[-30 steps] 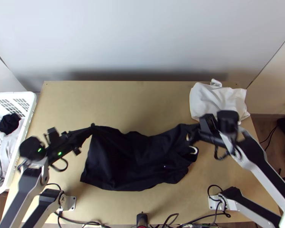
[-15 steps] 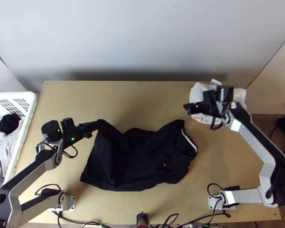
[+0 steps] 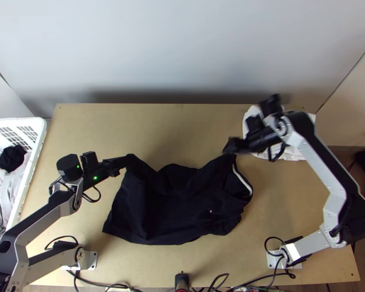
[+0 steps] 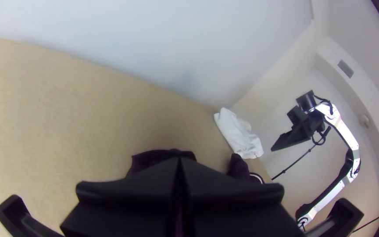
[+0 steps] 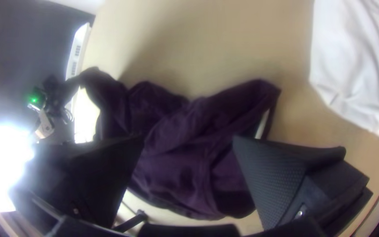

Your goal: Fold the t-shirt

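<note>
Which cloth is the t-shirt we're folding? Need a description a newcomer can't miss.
On the light wooden table, look midway between the two arms. The rumpled dark t-shirt lies there, one far corner pinched by the left gripper. Its pale curved strip and wide sprawl set it apart from the white cloth and the small dark cloth in the white basket.

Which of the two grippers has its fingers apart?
The right gripper, fingers spread above the dark t-shirt; the left gripper is closed on a raised part of it.

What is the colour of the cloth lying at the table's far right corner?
The cloth is white, best seen in the right wrist view.
</note>
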